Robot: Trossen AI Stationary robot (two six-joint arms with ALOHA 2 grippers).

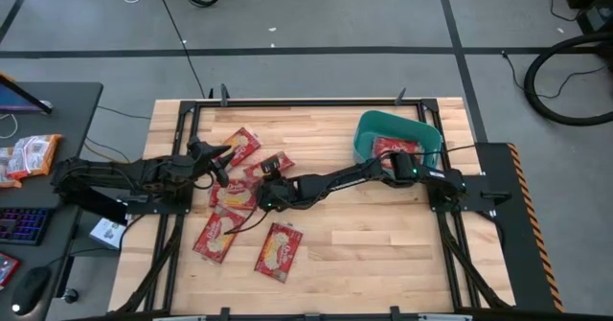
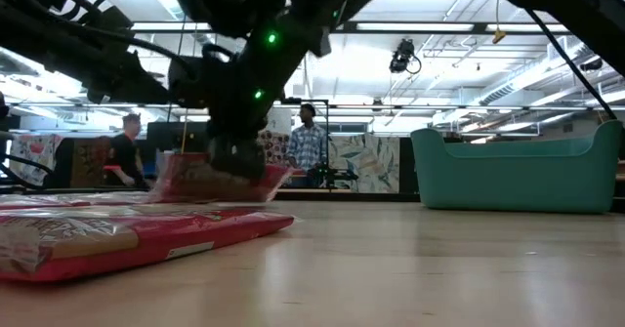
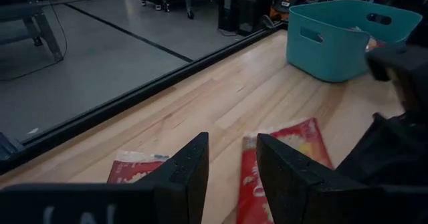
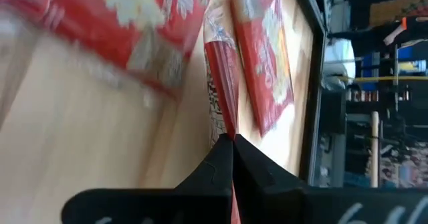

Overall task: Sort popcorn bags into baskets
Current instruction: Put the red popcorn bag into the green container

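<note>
Several red popcorn bags lie flat on the wooden table's left half in the high view, among them one, one and one. The teal basket stands at the far right with one red bag inside. My right gripper reaches far left across the table and is shut on a popcorn bag. My left gripper is open and hovers over two flat bags, touching nothing. My right gripper pinches the popcorn bag's thin edge between its two shut fingers, seen edge-on in the wrist view. In the low view the fingers come from above, and the bag sits tilted below them. Whether its low end touches the table I cannot tell.
Another red bag lies close to the low camera. A side desk on the left holds orange-and-white packets and a keyboard. Two people stand in the room behind. Bare wood spans the table's near right.
</note>
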